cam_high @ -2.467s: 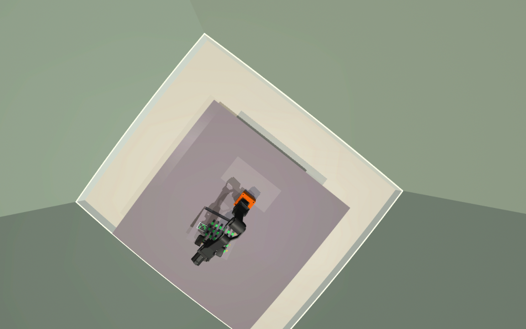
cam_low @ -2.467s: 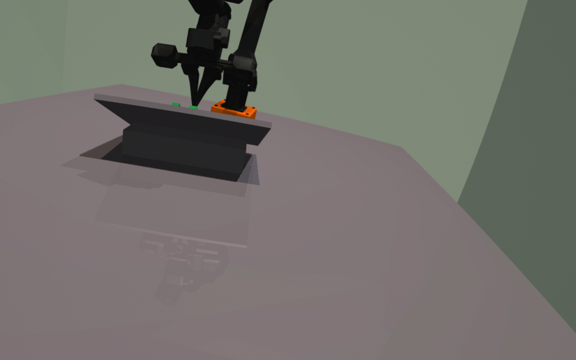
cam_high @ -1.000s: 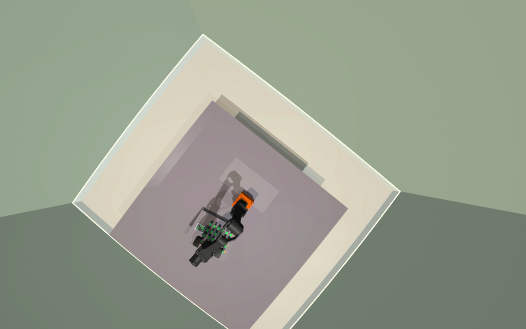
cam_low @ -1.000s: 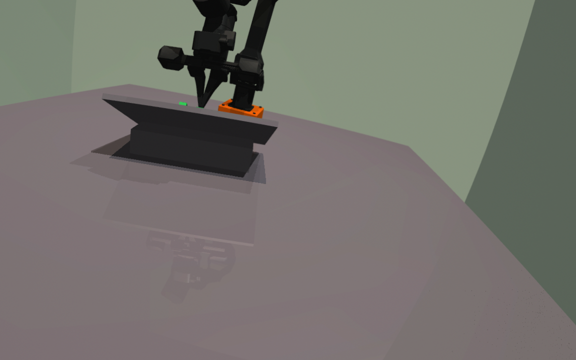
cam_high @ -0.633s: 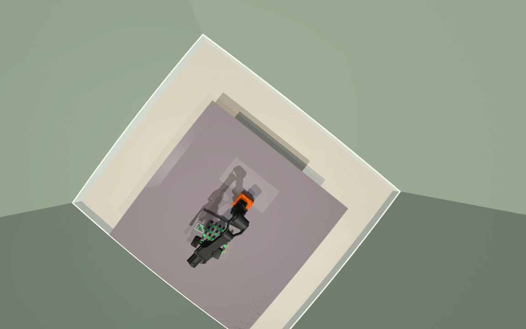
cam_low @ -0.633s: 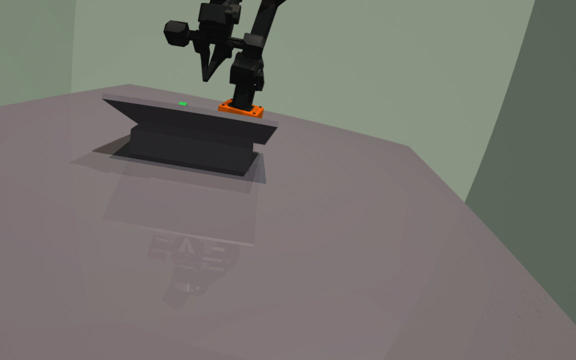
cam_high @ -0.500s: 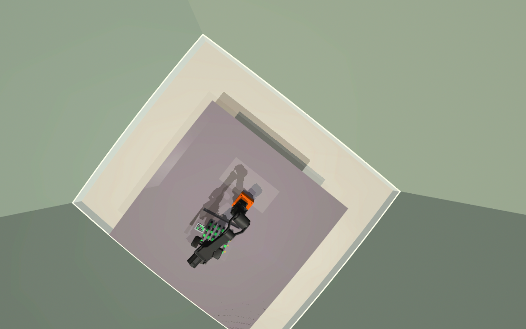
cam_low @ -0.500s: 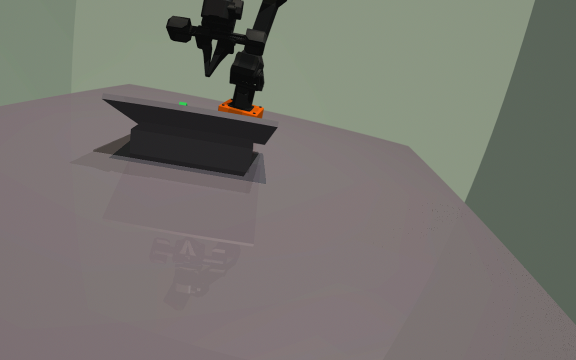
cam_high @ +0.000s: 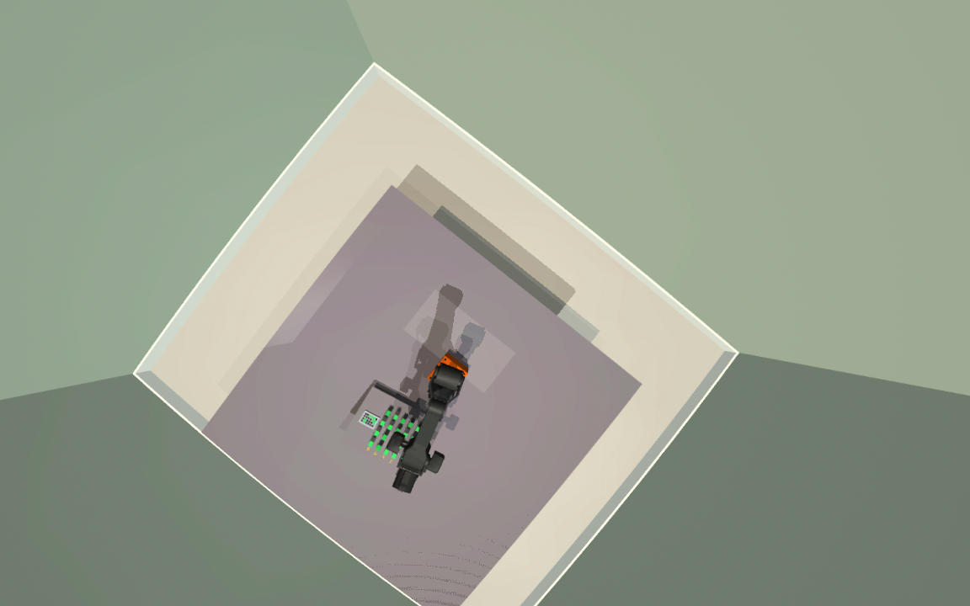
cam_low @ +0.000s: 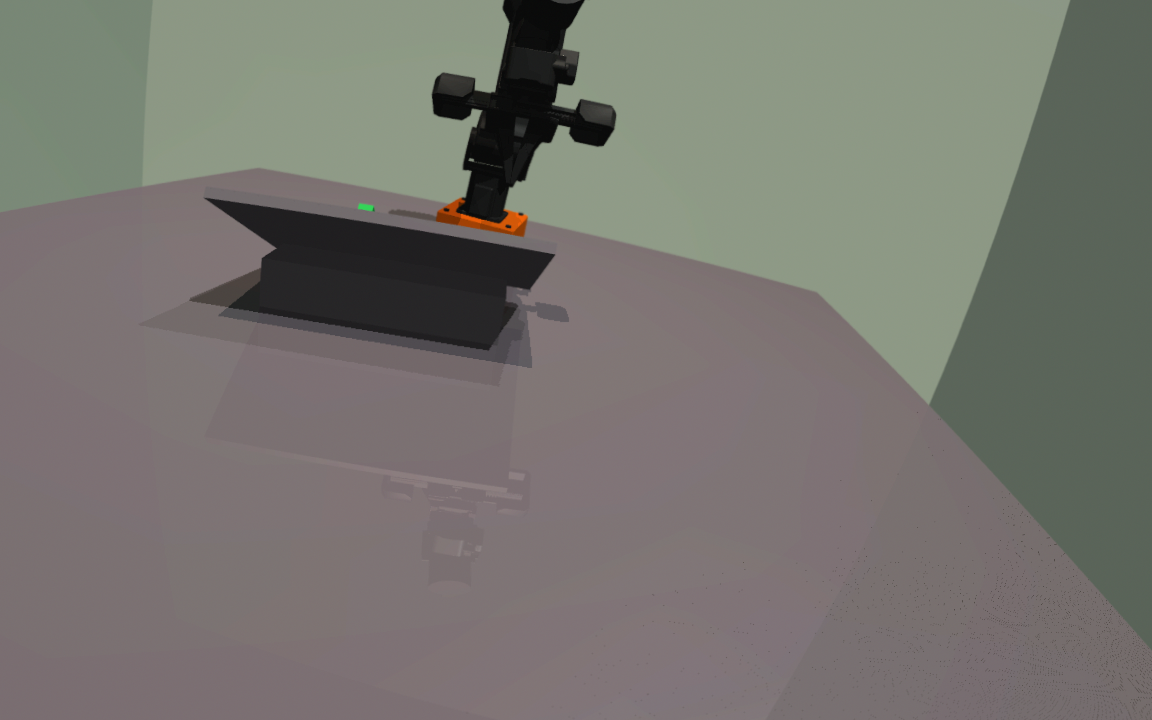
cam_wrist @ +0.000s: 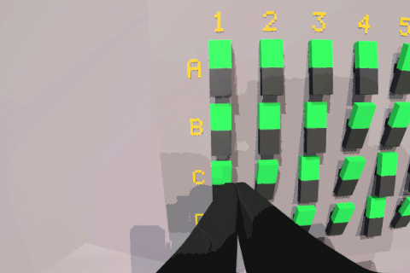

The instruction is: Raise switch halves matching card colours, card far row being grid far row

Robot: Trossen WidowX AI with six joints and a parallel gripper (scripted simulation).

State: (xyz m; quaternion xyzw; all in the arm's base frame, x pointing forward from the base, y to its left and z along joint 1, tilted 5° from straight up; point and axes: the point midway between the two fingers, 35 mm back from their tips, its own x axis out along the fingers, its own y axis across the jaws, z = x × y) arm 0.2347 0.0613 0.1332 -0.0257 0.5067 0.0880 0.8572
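My gripper (cam_low: 512,184) (cam_wrist: 234,193) is shut and empty. In the wrist view its tips overlap the near half of switch C1 (cam_wrist: 221,172), beside C2 (cam_wrist: 267,171). In the exterior view they show above the panel's far edge line; contact cannot be told. The panel (cam_low: 294,206) (cam_wrist: 171,21) carries rows of green and dark grey switches, with A1 (cam_wrist: 219,54) at the far corner. The fingers hide D1 and D2. Columns past 5 are mostly cut off. The small card (cam_high: 369,418) lies beside the grid in the top view, too small to read there, and is outside the wrist view.
The orange arm base (cam_high: 449,365) (cam_low: 482,217) stands behind the panel in the exterior view. The arm (cam_high: 428,437) covers part of the grid in the top view. A dark block (cam_low: 383,300) supports the tilted panel. A green switch end (cam_low: 365,207) shows over the panel's edge.
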